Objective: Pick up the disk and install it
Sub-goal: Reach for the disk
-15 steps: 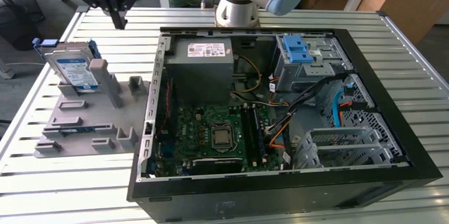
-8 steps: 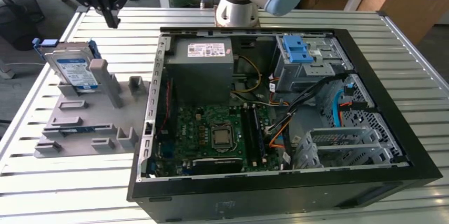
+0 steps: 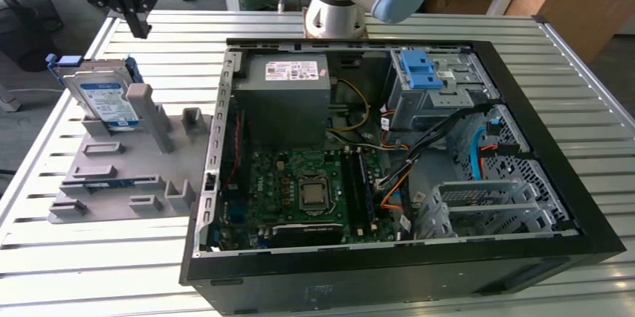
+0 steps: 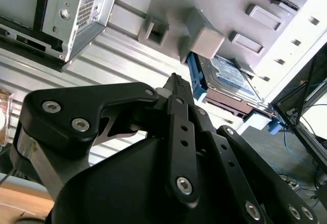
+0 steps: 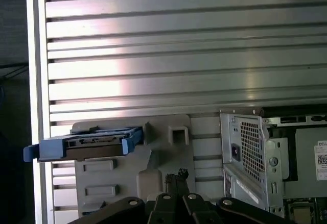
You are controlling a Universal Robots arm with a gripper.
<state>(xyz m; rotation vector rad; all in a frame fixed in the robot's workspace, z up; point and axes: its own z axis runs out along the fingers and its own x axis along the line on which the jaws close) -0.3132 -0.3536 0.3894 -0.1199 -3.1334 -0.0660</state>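
At the exterior view's left, the gripper hangs over the slatted table, fingers pressed together and holding nothing, apart from the disk. The disk stands on edge in the grey fixture. Further right lies the open computer case. The second wrist view shows the disk's labelled face, while the first wrist view shows its thin edge.
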